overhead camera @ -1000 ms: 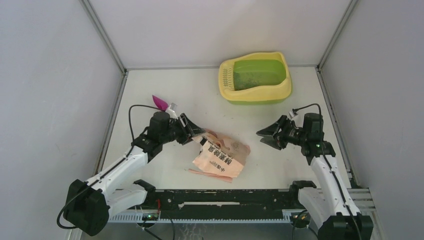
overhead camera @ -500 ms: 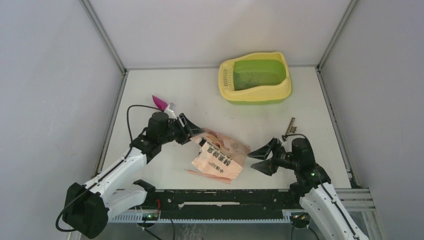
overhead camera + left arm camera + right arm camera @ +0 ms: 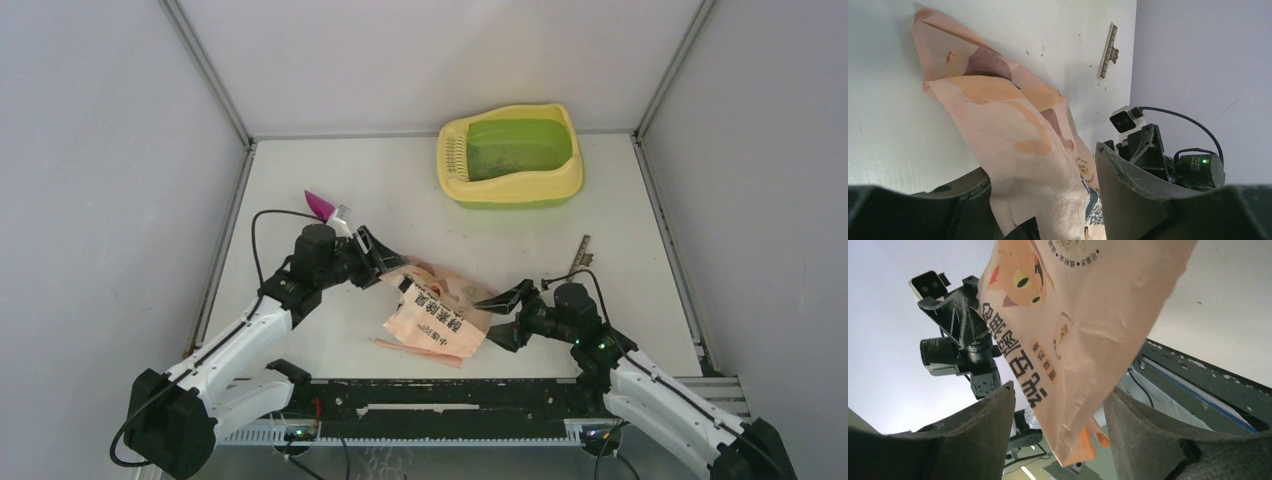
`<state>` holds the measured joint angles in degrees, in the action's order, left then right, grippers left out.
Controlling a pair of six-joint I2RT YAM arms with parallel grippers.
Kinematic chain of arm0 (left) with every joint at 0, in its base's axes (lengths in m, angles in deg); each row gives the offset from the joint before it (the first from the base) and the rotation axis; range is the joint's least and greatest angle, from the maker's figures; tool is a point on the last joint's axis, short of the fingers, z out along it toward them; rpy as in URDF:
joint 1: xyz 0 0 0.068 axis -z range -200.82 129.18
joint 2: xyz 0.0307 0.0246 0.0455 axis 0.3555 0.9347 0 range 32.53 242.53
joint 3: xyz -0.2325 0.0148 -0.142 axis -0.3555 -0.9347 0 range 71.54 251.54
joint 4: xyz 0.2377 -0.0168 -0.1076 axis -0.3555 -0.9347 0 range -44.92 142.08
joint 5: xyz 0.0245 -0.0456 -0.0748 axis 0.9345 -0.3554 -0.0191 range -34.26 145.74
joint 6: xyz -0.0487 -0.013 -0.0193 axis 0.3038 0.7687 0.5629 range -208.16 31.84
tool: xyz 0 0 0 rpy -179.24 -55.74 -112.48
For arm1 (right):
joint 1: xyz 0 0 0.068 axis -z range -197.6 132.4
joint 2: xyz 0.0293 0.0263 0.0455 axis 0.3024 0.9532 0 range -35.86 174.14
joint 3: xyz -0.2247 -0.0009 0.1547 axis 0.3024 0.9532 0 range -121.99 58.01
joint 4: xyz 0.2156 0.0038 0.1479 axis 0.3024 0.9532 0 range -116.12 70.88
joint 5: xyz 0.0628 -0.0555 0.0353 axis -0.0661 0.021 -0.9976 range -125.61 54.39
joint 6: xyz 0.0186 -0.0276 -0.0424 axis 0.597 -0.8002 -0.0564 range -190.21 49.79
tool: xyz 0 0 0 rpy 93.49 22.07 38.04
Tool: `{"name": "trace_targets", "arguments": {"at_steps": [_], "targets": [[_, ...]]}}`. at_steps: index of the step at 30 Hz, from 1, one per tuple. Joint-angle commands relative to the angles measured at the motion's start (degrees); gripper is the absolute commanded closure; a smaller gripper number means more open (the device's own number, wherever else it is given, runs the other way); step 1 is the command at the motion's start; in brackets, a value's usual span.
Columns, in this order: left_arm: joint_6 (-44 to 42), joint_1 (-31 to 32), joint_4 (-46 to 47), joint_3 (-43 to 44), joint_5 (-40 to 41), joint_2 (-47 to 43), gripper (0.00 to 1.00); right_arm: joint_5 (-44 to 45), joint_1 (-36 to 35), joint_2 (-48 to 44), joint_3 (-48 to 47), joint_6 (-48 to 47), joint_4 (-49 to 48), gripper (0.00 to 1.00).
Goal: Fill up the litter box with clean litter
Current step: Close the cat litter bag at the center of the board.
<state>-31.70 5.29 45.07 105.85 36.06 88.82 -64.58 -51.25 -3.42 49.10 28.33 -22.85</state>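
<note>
A peach-pink bag [image 3: 440, 318], printed with a cartoon animal face and dark characters, is held up by my left gripper above the front of the white table [image 3: 400, 180]. A magenta scoop [image 3: 320, 205] lies beyond its left end. A small brown toothed strip [image 3: 581, 252] lies apart, to the right.

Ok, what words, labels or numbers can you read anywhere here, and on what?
On the bag: a row of large dark Chinese characters, upside down in the right wrist view; I cannot read them surely enough to quote.
On the bag, orange tab beside that row: characters too small to read.
On the bag, tiny print elsewhere: too small to read.
On the litter box and the flat strip: no text seen.
</note>
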Motion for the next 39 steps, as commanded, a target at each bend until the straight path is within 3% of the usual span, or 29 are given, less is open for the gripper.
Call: {"name": "trace_targets", "arguments": {"at_steps": [1, 2, 4, 6, 9, 14, 21, 27, 31, 35, 39], "targets": [[-0.8, -0.4, 2.4, -0.4, 0.0, -1.1, 0.41, 5.5, -2.9, 6.1, -0.8, 6.9, -15.4, 0.31], [-0.8, -0.4, 2.4, -0.4, 0.1, -1.2, 0.41, 5.7, -3.1, 7.5, -1.1, 7.2, -16.6, 0.36], [-0.8, -0.4, 2.4, -0.3, 0.4, -1.6, 0.41, 5.7, -3.2, 9.5, -2.0, 7.3, -18.4, 0.56], [-0.9, -0.4, 2.1, -0.1, 0.4, -1.8, 0.41, 5.5, -2.6, 10.5, -3.1, 7.1, -19.1, 0.82], [-1.5, -0.7, 1.0, 0.4, 0.7, -2.6, 0.41, 3.3, 1.1, 10.9, -5.3, 4.4, -17.3, 1.0], [-2.6, -2.6, -0.4, 0.0, 0.5, -4.1, 0.42, -5.8, 11.8, 11.9, -8.7, -2.6, -14.0, 1.0], [-3.4, -6.4, -0.6, -1.1, -0.6, -4.6, 0.45, -23.7, 26.3, 23.7, -13.6, -11.2, -18.3, 1.0], [-3.9, -7.1, 0.1, -1.0, -1.0, -2.9, 0.45, -29.9, 29.3, 32.2, -16.4, -17.8, -20.6, 0.99], [-4.0, -7.8, -0.1, -0.9, -1.8, -3.1, 0.45, -30.3, 30.5, 34.8, -19.1, -23.1, -16.6, 0.96], [-4.6, -8.8, -2.2, -0.1, -2.7, -4.9, 0.44, -30.0, 31.8, 36.6, -23.0, -29.2, -10.8, 0.79], [-3.4, -10.1, -2.9, -0.1, -4.5, -7.3, 0.43, -28.7, 32.1, 38.0, -26.9, -34.2, -5.9, 0.76]]}}
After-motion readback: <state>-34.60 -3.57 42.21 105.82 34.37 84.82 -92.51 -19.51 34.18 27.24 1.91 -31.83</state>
